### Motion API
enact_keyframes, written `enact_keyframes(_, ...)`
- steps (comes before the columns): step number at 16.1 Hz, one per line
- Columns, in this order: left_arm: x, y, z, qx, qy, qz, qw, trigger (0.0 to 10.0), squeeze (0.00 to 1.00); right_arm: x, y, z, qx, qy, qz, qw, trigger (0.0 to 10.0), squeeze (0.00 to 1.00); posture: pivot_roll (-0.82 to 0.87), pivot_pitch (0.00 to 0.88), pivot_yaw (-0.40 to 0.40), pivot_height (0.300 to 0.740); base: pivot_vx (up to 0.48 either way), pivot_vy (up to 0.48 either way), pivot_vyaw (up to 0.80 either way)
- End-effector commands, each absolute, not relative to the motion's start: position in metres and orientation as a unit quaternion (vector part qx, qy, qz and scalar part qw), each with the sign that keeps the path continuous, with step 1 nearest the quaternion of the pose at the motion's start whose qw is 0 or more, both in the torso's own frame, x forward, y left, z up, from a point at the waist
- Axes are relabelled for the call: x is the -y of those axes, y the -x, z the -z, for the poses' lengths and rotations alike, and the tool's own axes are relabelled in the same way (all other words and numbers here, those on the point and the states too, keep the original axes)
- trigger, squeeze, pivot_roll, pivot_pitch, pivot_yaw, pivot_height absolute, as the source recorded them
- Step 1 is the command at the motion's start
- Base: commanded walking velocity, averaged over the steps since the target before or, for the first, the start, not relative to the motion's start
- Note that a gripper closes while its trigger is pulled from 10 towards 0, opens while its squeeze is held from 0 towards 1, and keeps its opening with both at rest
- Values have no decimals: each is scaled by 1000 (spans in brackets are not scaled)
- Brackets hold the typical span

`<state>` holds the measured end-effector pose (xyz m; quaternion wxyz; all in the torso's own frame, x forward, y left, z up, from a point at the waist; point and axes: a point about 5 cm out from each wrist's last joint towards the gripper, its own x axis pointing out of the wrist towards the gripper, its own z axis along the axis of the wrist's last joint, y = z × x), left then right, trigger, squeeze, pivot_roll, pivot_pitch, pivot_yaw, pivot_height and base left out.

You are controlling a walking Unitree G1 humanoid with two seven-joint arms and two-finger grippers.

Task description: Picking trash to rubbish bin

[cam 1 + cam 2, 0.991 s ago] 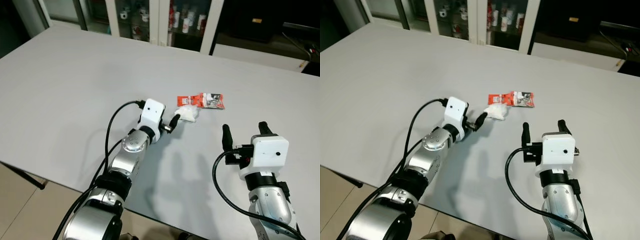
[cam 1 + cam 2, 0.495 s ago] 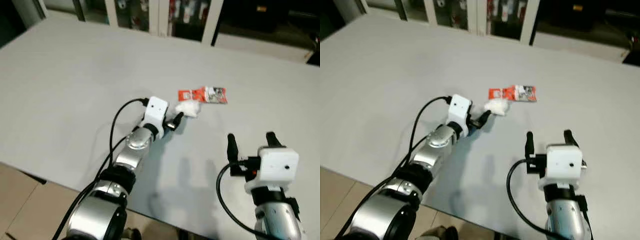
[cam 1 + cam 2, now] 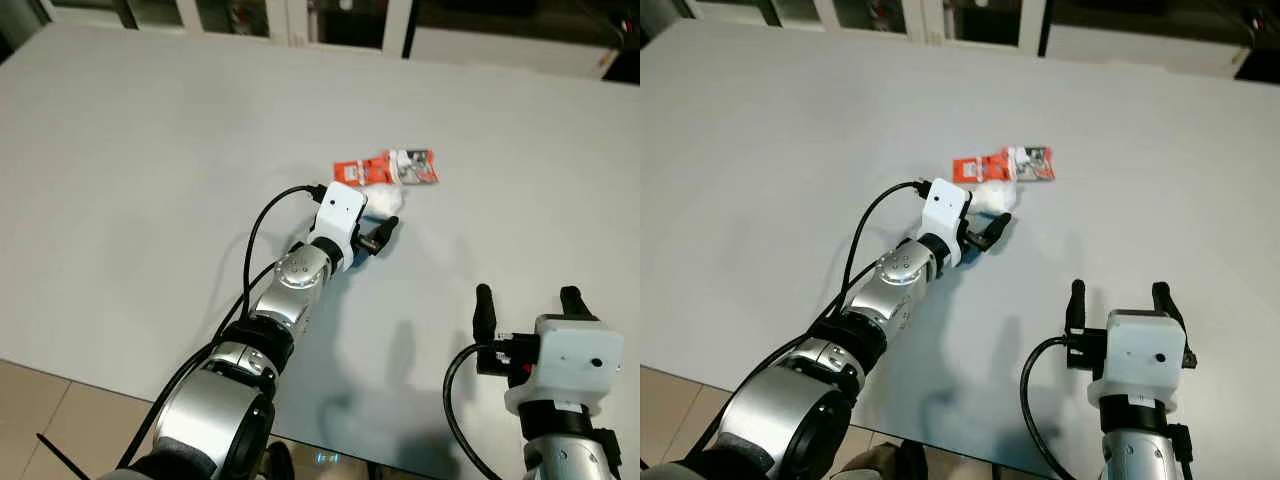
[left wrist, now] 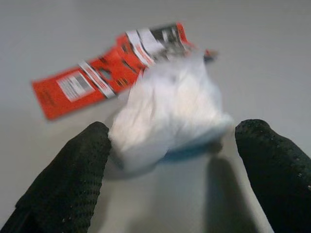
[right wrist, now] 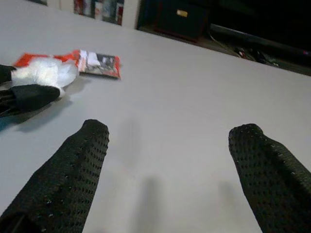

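White tissue wad (image 4: 167, 109) sits between our left pincer (image 4: 177, 160)'s parted fingers, closer than before; head views partly hide it.

We see the crumpled white tissue (image 4: 167, 109) blurred between the spread jaws of the left gripper (image 4: 177, 160), covering part of the red wrapper (image 4: 97, 77) beyond them; its print is too soft to read.

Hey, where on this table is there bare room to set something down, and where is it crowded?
The grey table lies bare on the robot's left of the left gripper, and between that gripper and the right gripper. The crowded spot is at the left fingers, where the white tissue wad lies against the red wrapper.
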<state>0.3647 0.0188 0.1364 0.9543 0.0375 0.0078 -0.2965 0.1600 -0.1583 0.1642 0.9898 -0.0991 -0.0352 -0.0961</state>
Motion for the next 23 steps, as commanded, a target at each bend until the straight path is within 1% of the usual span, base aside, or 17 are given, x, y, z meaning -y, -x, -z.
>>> enact_keyframes(1,-11,-364,-138,-5,-47,304,952,10000,0,159,-155,-170,40,101,107,988,10000,0,-251,262,61,740,0,0,0)
enact_keyframes(2,-11,-364,-138,-4,-54,297,953,10000,0,159,-154,-170,38,101,108,988,10000,0,-251,262,61,740,0,0,0)
enact_keyframes(4,-21,-371,-140,2,-78,248,966,10000,0,157,-152,-170,35,101,109,988,10000,0,-257,271,57,740,0,0,0)
enact_keyframes(6,-36,-376,-139,-7,-103,197,975,10000,0,158,-151,-171,33,102,110,988,10000,0,-258,275,55,740,0,0,0)
enact_keyframes(7,-44,-378,-137,-10,-117,180,977,9529,0,158,-151,-171,33,103,110,988,10000,0,-258,275,54,740,0,0,0)
enact_keyframes(8,-46,-379,-136,-12,-117,174,978,4510,0,158,-151,-171,32,103,110,988,10000,0,-258,275,54,740,0,0,0)
enact_keyframes(9,-55,-380,-134,-15,-118,160,980,0,0,158,-151,-172,32,105,110,988,10000,0,-259,276,53,740,0,0,0)
enact_keyframes(12,-59,-381,-133,-14,-125,148,981,0,0,158,-151,-172,30,106,108,988,10000,0,-256,274,51,740,0,0,0)
enact_keyframes(23,-62,-380,-131,-10,-128,141,982,0,0,158,-153,-171,27,111,97,989,10000,0,-251,265,40,740,0,0,0)
